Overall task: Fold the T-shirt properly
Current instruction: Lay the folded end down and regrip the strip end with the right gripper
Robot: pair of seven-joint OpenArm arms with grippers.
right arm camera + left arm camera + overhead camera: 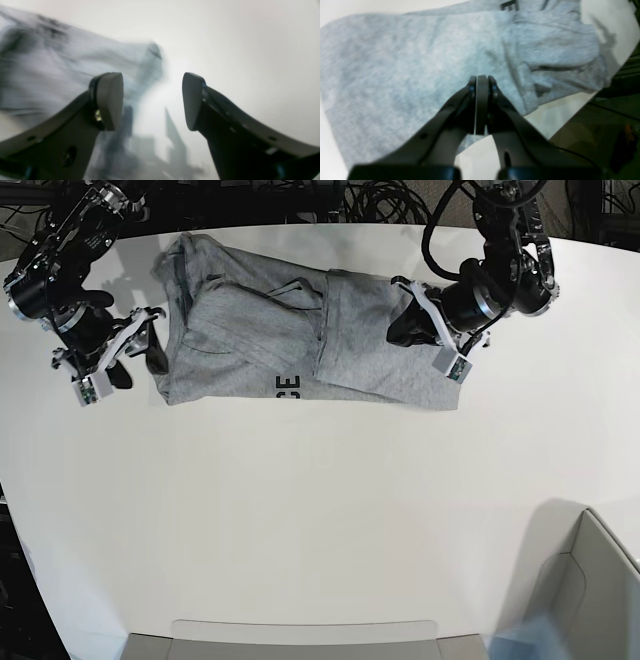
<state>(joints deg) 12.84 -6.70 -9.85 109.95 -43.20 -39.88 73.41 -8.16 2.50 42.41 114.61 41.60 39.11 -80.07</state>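
Note:
The heather-grey T-shirt (pixel 300 330) lies crumpled across the far side of the white table (pixel 320 510), with black letters (pixel 287 388) on its near edge. My left gripper (pixel 481 80) is shut, its tips over the plain grey cloth (pixel 402 62) at the shirt's right end in the base view (pixel 402 330). No cloth shows between its jaws. My right gripper (pixel 152 100) stands part open beside the shirt's left edge (pixel 140 360), with nothing between its pads. The shirt (pixel 50 67) is a blur to the left of its fingers.
A grey box (pixel 590 580) stands at the table's near right corner and a grey tray (pixel 300 640) at the front edge. Black cables (pixel 380 200) run behind the table. In the left wrist view the table edge (pixel 572 117) drops off close to the shirt.

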